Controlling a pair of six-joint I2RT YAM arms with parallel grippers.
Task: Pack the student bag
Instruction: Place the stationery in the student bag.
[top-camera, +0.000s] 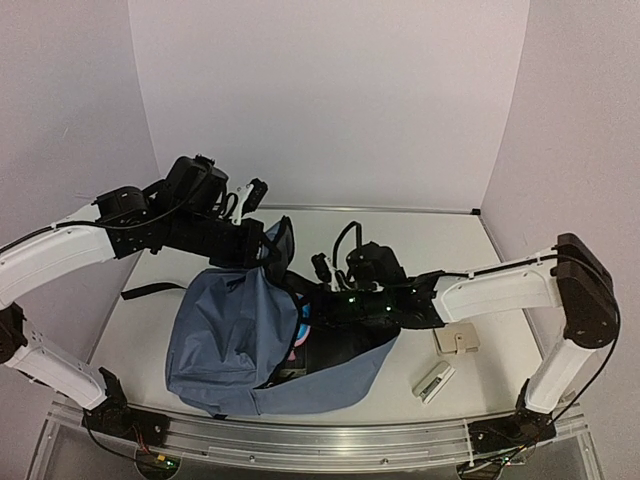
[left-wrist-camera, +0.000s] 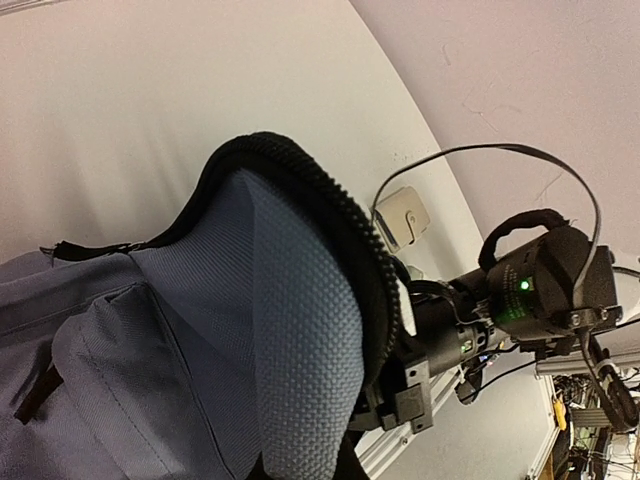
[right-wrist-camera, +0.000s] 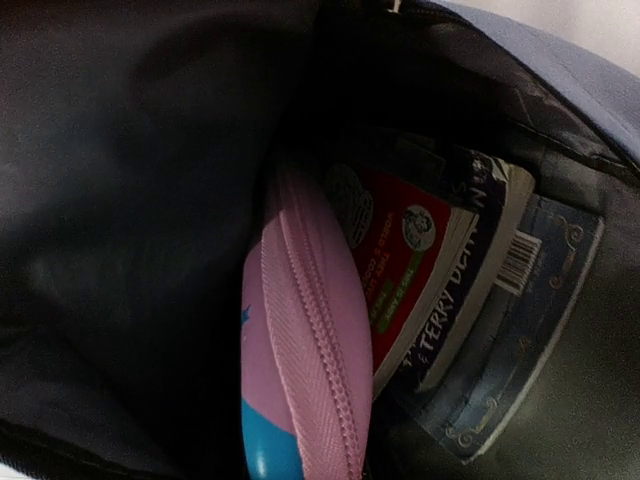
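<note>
Fabric of dusty blue marks the student bag (top-camera: 225, 335), which lies on the table (top-camera: 400, 235) in the lower middle of the top view, left of centre, its mouth gaping toward the right. The left gripper (top-camera: 268, 240), just above the bag's upper edge, has its pincer pressed together on the black zipper rim (left-wrist-camera: 340, 215) and holds that flap raised. The right gripper (top-camera: 325, 272) sits at the bag's mouth; whether its pincer is spread or closed I cannot tell, as its fingers show in no view. Inside, against the dark lining (right-wrist-camera: 120, 200), a pink pencil case (right-wrist-camera: 300, 340) stands beside three books (right-wrist-camera: 410, 270). At lower right of the top view, a beige item (top-camera: 456, 341) and a white-and-grey item (top-camera: 434, 382) lie near each other on the table, apart from the bag.
</note>
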